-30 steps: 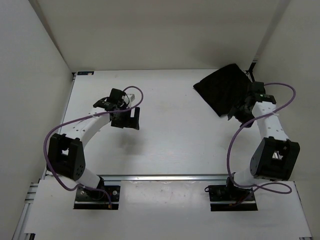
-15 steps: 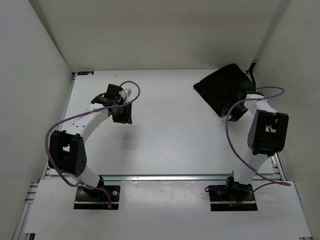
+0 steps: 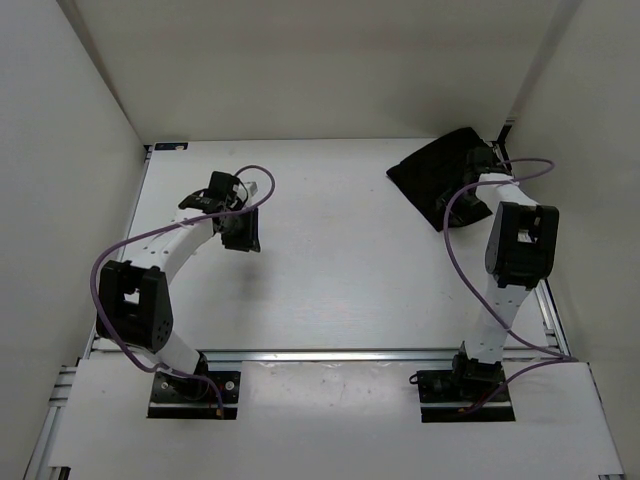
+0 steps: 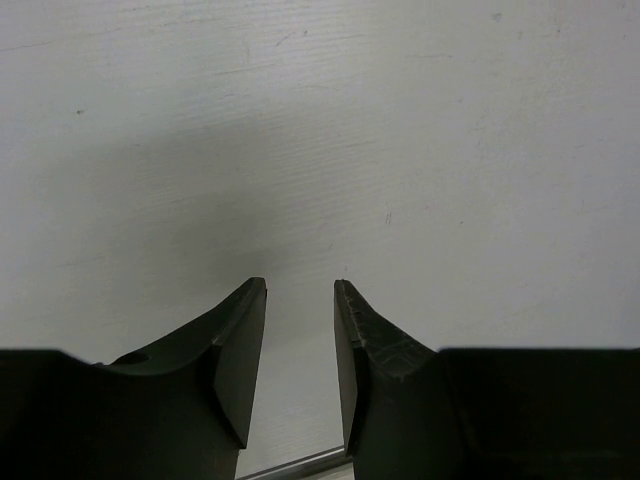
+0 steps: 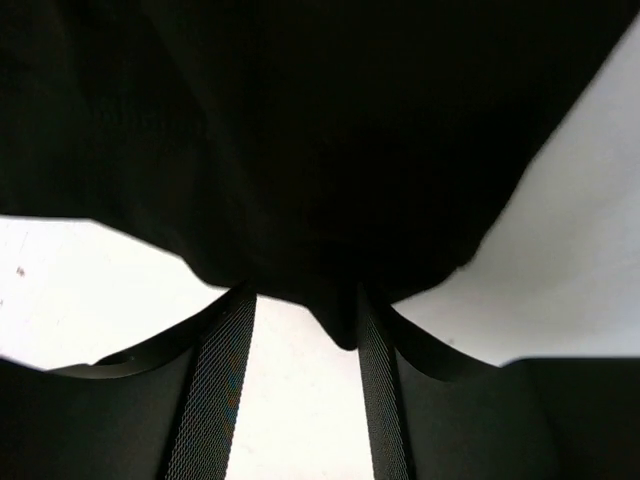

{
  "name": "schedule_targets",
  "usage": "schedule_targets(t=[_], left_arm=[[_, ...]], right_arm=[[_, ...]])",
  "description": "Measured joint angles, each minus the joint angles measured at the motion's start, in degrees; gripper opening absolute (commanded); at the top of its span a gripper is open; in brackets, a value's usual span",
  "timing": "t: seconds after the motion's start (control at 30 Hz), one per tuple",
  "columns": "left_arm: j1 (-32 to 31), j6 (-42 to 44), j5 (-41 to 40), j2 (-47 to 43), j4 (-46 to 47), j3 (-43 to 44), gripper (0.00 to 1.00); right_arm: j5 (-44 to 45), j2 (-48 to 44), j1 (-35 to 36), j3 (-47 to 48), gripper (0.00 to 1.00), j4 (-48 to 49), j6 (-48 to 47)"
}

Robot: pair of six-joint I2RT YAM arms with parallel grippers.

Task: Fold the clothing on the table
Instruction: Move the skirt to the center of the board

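The clothing [image 3: 435,180] is a black cloth lying crumpled at the far right corner of the white table [image 3: 340,270]. My right gripper [image 3: 482,160] reaches over its near edge. In the right wrist view the clothing [image 5: 300,130] fills the top. Its near edge lies across the tips of the right gripper [image 5: 305,295], and a small fold hangs down beside the right finger. The jaws stand apart, with white table showing between them. My left gripper [image 3: 240,233] hovers over bare table at the left. Its jaws [image 4: 300,285] are a narrow gap apart with nothing between them.
White walls close in the table at the left, back and right. A silver rail [image 3: 330,354] runs along the near edge, ahead of the two arm bases. A black bracket [image 3: 508,128] sits in the far right corner, just behind the clothing.
The right arm has stretched away toward the back, bringing its gripper to the clothing's near edge. Both grippers have narrowed. The left gripper has turned and shifted slightly left.
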Motion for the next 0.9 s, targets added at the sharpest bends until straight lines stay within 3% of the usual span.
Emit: schedule_targets(t=[0.13,0.2,0.23,0.43,0.6,0.83,0.87,0.9], left_arm=[[0.98,-0.24,0.37,0.0,0.02,-0.02,0.44],[1.46,-0.39,0.66,0.0,0.09,-0.02,0.43],[1.73,-0.5,0.85,0.0,0.15,-0.02,0.43],[2.45,-1.01,2.05,0.0,0.44,-0.04,0.38],[2.84,-1.42,2.91,0.0,0.61,-0.13,0.29],[3.23,-1.9,3.45,0.04,1.27,-0.13,0.22],[3.26,-2.01,3.63,0.11,1.38,-0.15,0.23],[3.26,-2.05,3.8,0.13,1.64,-0.24,0.22]], right_arm=[[1.66,3.67,0.85,4.61,0.47,-2.64,-0.42],[2.51,5.25,1.4,7.13,0.09,-4.17,-1.07],[2.75,6.05,1.62,8.48,0.0,-5.11,-1.44],[1.75,12.13,2.73,17.49,0.0,-10.88,-3.28],[-3.19,12.37,6.34,21.42,0.0,-12.9,-10.67],[-14.27,-1.36,23.63,18.86,0.0,-9.46,-26.4],[-16.15,-4.44,26.38,17.79,0.02,-9.09,-27.98],[-18.67,-8.17,29.4,16.39,0.16,-9.18,-29.55]])
